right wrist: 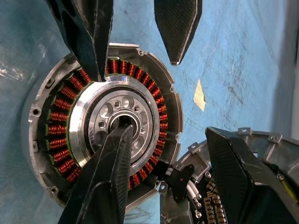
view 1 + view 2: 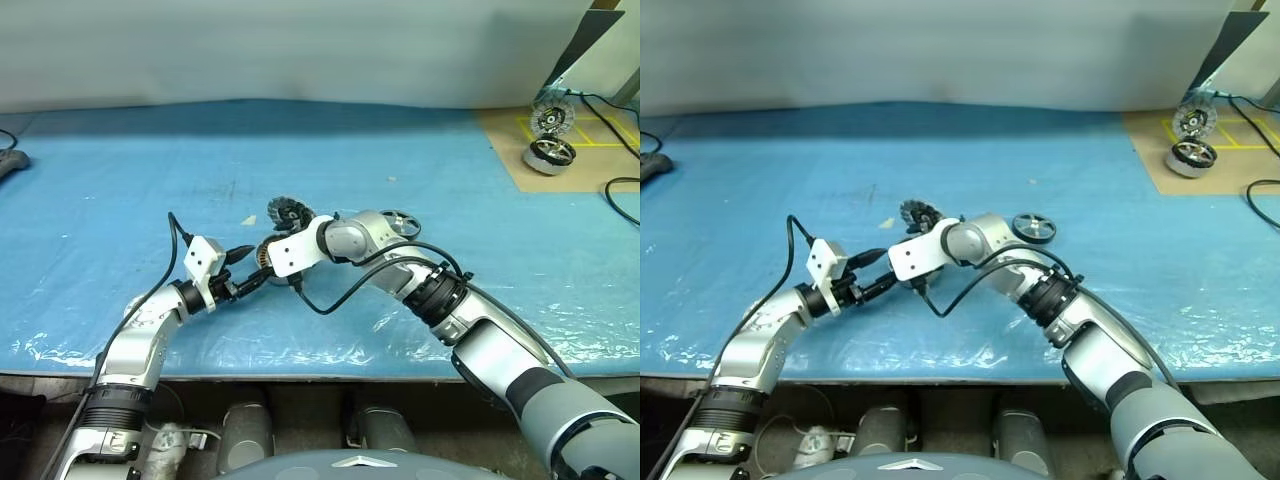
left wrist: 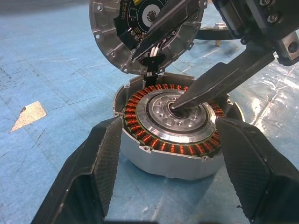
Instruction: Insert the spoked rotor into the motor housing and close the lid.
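the motor housing (image 3: 170, 135) sits upright on the blue mat (image 2: 120, 170), open side up, its copper windings (image 3: 136, 122) ringed around a silver core with a dark centre hole. no wheel is in it. a grey round cover carrying a circuit board (image 3: 140, 32) stands tilted at the housing's far edge, joined to it by wires.

the left gripper (image 3: 168, 163) hovers at the housing's left side, its fingers (image 3: 100, 161) spread, one over the wall and the other clear of it. the right gripper (image 1: 163, 154) is over the housing with fingers apart and nothing held: one fingertip (image 1: 122, 135) rests in the centre hole, the other hangs over the tilted cover.

the spoked rotor (image 2: 400, 222) lies flat on the mat just past the right forearm, apart from the housing. the right arm is the nearer one. judgement: the rotor is not yet inserted, and its flat face must end up level over the centre hole.

one more motor sits on a brown board far right.
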Available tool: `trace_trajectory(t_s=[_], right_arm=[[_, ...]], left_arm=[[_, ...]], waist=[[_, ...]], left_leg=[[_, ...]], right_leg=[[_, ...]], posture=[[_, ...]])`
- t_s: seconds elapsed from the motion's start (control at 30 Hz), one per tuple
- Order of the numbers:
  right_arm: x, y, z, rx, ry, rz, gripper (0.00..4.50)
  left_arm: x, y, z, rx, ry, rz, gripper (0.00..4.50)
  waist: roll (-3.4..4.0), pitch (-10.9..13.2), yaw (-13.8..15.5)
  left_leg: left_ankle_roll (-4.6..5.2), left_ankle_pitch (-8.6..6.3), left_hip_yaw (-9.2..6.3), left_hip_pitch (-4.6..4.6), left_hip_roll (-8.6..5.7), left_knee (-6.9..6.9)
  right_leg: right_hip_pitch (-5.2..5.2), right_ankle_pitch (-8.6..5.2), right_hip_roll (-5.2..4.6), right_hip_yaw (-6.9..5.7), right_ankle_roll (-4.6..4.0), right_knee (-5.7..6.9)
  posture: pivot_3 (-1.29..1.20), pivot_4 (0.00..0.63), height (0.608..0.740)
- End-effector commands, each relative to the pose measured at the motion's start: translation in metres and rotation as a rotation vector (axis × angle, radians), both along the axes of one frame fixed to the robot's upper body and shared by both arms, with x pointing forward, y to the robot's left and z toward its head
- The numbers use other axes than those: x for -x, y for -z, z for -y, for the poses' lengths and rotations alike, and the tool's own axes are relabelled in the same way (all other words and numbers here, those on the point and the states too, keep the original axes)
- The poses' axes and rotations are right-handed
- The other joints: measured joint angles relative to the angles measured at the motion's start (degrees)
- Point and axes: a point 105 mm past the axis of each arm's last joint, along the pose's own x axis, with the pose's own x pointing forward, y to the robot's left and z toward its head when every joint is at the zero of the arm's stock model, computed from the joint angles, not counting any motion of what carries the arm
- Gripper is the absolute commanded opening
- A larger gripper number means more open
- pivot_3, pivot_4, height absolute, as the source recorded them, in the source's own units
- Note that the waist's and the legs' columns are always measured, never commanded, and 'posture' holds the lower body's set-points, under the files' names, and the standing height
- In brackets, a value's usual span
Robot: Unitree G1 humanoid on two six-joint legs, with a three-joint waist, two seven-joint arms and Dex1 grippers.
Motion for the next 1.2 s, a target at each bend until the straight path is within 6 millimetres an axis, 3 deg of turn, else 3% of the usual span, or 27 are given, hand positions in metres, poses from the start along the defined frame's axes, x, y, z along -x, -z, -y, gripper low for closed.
trace_trajectory(t_s=[0.03, 0.17, 0.2, 0.27, 0.43, 0.47, 0.67, 0.87, 1.0, 1.2], right_arm=[[0.007, 0.022, 0.001, 0.102, -0.043, -0.039, 2.61], [0.01, 0.023, -0.001, 0.13, -0.089, -0.03, 2.61], [0.01, 0.024, -0.002, 0.134, -0.1, -0.029, 2.44], [0.012, 0.028, -0.003, 0.161, -0.126, -0.026, 1.99], [0.016, 0.038, -0.002, 0.181, -0.138, -0.049, 0.12], [0.017, 0.041, -0.002, 0.185, -0.136, -0.055, 0.03], [0.017, 0.05, -0.001, 0.201, -0.128, -0.062, 0.03], [0.011, 0.045, -0.001, 0.171, -0.11, -0.063, 0.03], [0.006, 0.028, 0.001, 0.1, -0.068, -0.096, 0.03], [0.013, 0.004, 0.002, 0.022, -0.076, -0.178, 0.03]], left_arm=[[0.0, -0.009, 0.003, 0.003, 0.013, 0.034, 3.4], [-0.001, -0.01, 0.002, 0.001, 0.006, 0.037, 3.4], [-0.001, -0.011, 0.002, 0.002, 0.006, 0.037, 3.4], [-0.001, -0.012, 0.002, 0.002, 0.006, 0.039, 3.4], [0.0, -0.014, 0.004, 0.004, 0.006, 0.039, 3.4], [0.001, -0.014, 0.004, 0.004, 0.007, 0.038, 3.4], [0.002, -0.012, 0.004, 0.004, 0.002, 0.034, 3.4], [0.001, -0.01, 0.001, 0.003, -0.003, 0.031, 3.4], [0.0, -0.01, 0.002, 0.005, -0.006, 0.035, 3.4], [0.001, -0.014, 0.007, 0.006, 0.006, 0.041, 3.4]], waist=[[0.0, 0.0, 0.0], [0.0, 0.0, 0.0], [0.0, 0.0, -0.1], [0.0, 0.0, -0.2], [0.0, 0.0, -0.2], [0.01, 0.0, -0.2], [0.01, 0.0, -0.2], [0.01, 0.0, -0.3], [0.01, 0.0, -0.2], [0.01, 0.0, 0.0]], left_leg=[[0.04, -0.02, 0.0, 0.01, 0.0, 0.01], [0.09, -0.05, 0.01, 0.04, 0.01, 0.01], [0.09, -0.06, 0.01, 0.06, 0.01, 0.01], [0.09, -0.06, 0.02, 0.1, 0.03, 0.01], [0.09, -0.06, 0.03, 0.16, 0.06, 0.01], [0.09, -0.06, 0.03, 0.16, 0.06, 0.01], [0.08, -0.06, 0.05, 0.19, 0.07, 0.0], [0.06, -0.08, 0.05, 0.55, 0.08, -0.09], [0.05, -0.08, 0.05, 0.58, 0.08, -0.18], [0.04, -0.07, 0.06, 0.14, 0.07, -0.19]], right_leg=[[0.01, 0.0, 0.0, 0.0, 0.0, 0.01], [0.03, 0.0, 0.0, 0.01, -0.01, 0.02], [0.04, -0.01, 0.0, 0.01, -0.01, 0.02], [0.06, -0.01, 0.01, 0.02, -0.02, 0.03], [0.07, -0.04, 0.03, 0.03, -0.07, 0.1], [0.06, -0.04, 0.03, 0.03, -0.08, 0.1], [0.07, -0.07, 0.04, 0.05, -0.12, 0.1], [0.29, -0.1, 0.09, 0.13, -0.12, 0.1], [0.27, -0.1, 0.11, 0.14, -0.11, 0.1], [0.0, -0.08, 0.11, 0.13, -0.16, -0.06]], posture=[[0.0, 0.15, 0.74], [0.0, 0.15, 0.74], [0.0, 0.15, 0.74], [0.0, 0.15, 0.74], [0.0, 0.15, 0.74], [0.0, 0.15, 0.74], [0.0, 0.15, 0.74], [0.0, 0.15, 0.74], [0.0, 0.15, 0.74], [0.0, 0.15, 0.74]])
